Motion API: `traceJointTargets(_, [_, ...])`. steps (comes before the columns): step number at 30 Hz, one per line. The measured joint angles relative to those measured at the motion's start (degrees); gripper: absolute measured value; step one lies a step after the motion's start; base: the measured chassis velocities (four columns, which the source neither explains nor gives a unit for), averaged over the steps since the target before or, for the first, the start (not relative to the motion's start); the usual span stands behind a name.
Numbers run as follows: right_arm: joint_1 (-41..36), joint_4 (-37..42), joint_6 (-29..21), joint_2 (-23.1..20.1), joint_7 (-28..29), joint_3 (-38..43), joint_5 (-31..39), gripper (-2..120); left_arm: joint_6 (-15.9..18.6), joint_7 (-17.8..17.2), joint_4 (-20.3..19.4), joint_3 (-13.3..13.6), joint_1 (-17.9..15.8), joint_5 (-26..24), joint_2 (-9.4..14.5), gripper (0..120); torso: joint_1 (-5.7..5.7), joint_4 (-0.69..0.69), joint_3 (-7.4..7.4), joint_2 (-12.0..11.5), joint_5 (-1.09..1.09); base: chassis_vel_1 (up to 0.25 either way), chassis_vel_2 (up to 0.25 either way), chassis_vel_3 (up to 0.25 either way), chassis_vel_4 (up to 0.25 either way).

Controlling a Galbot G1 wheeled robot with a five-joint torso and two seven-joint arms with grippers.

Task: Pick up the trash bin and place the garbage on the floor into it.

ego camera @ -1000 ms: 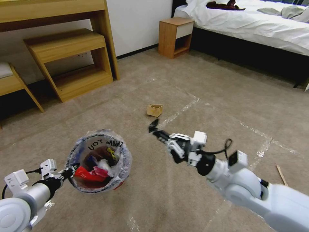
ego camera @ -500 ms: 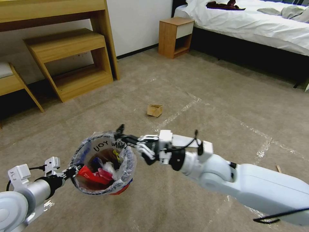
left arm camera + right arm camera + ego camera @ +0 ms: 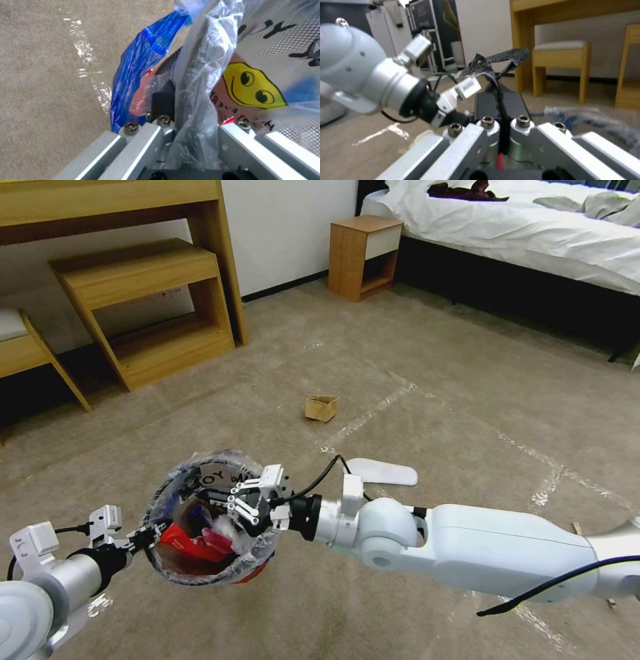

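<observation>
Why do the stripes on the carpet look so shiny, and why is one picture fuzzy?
In the head view and left wrist view, the clear tape on the floor throws light back as glare. In the right wrist view, the bin's plastic bag looks smeared, likely motion blur.

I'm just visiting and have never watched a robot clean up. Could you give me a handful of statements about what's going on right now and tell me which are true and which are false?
1. The left gripper holds the trash bin by its rim. True.
2. The right gripper is over the bin's opening, pinching a dark crumpled scrap. True.
3. The bin is empty inside. False: red wrappers and white crumpled paper lie in it.
4. The small cardboard box is already in the bin. False: it sits on the floor, beyond the bin.
5. A flat white slipper lies on the carpet by the right arm. True.
</observation>
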Motion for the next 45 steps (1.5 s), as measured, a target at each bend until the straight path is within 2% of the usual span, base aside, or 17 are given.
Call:
traceJointTargets(24, [-1.75,-3.18,-0.29,0.58,-0.07,-0.66,-2.75,0,-0.08,0.3,-0.31,-0.46,0.18,0.31,-0.24,0,0.0,0.01,0.0,0.0,0.01,0.0,0.0,0.0,0.0])
traceJointTargets(27, [-1.97,-3.18,-0.43,0.61,-0.01,-0.66,-2.81,7,-0.09,0.32,-0.31,-0.46,0.17,0.32,-0.24,0,0.0,0.01,0.0,0.0,0.01,0.0,0.0,0.0,0.0])
traceJointTargets(34, [-2.04,-3.22,-0.59,1.05,0.56,-0.83,-3.02,36,-0.09,0.35,-0.31,-0.59,0.23,0.36,-0.26,0,0.0,0.01,0.0,0.0,0.01,0.0,0.0,0.0,0.0])
traceJointTargets(36, [-2.01,-3.22,-0.6,1.06,0.58,-0.83,-3.02,38,-0.09,0.35,-0.31,-0.6,0.23,0.37,-0.28,0,0.0,0.01,0.0,0.0,0.01,0.0,0.0,0.0,0.0])
traceJointTargets(37, [-1.95,-3.22,-0.6,1.08,0.62,-0.84,-3.02,46,-0.09,0.35,-0.31,-0.6,0.21,0.39,-0.39,0,0.0,0.01,0.0,0.0,0.01,0.0,0.0,0.0,0.0])
traceJointTargets(40, [-1.91,-3.19,-0.61,1.08,0.62,-0.85,-3.03,53,-0.09,0.38,-0.31,-0.6,0.24,0.61,-0.56,0,0.0,0.01,0.0,0.0,0.01,0.0,0.0,0.0,0.0])
traceJointTargets(42, [-1.86,-3.15,-0.67,1.08,0.61,-0.85,-3.06,64,-0.09,0.54,-0.31,-0.58,0.4,0.97,-0.84,0,0.0,0.01,0.0,0.0,0.01,0.0,0.0,0.0,0.0])
traceJointTargets(43, [-1.86,-3.15,-0.67,1.08,0.61,-0.85,-3.06,64,-0.09,0.54,-0.31,-0.58,0.4,0.97,-0.84,0,0.0,0.01,0.0,0.0,0.01,0.0,0.0,0.0,0.0])
traceJointTargets(45, [-1.85,-3.15,-0.68,1.07,0.57,-0.85,-3.17,74,-0.09,0.64,-0.49,-0.58,0.54,1.16,-1.03,0,0.0,0.01,0.0,0.0,0.01,0.0,0.0,0.0,0.0])
